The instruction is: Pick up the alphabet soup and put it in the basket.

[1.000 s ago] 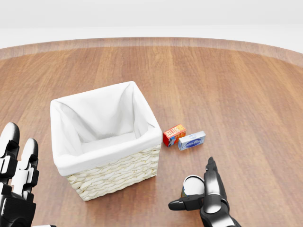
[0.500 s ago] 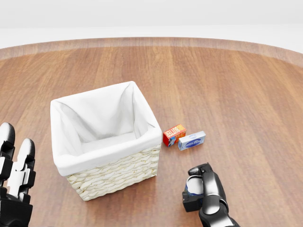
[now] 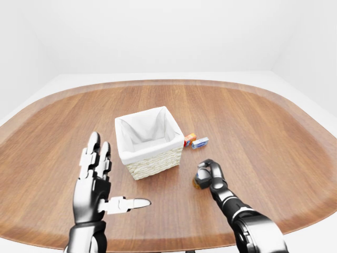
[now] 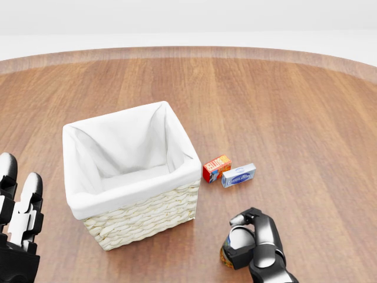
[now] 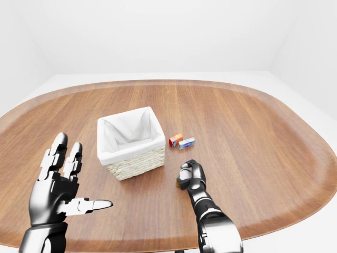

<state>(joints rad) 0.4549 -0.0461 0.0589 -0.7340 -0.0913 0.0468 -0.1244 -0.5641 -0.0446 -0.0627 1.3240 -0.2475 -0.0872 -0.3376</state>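
The alphabet soup can (image 4: 237, 243) sits low in the head view, right of the basket, mostly wrapped by my right hand (image 4: 250, 242), whose fingers are shut round it. It looks tilted, with its white top and a strip of label showing. The wicker basket (image 4: 141, 216) with a white cloth lining stands left of centre, with nothing inside. My left hand (image 3: 100, 182) is held up with fingers spread open, to the left of the basket, holding nothing.
A small red box (image 4: 216, 168) and a small blue-and-white box (image 4: 238, 175) lie side by side just right of the basket. The round wooden table (image 3: 263, 132) stretches wide around them, with white floor beyond its edge.
My right hand's fingers went from open beside the can to closed round it. The can has tipped and shifted slightly lower in the view. My left hand barely moved.
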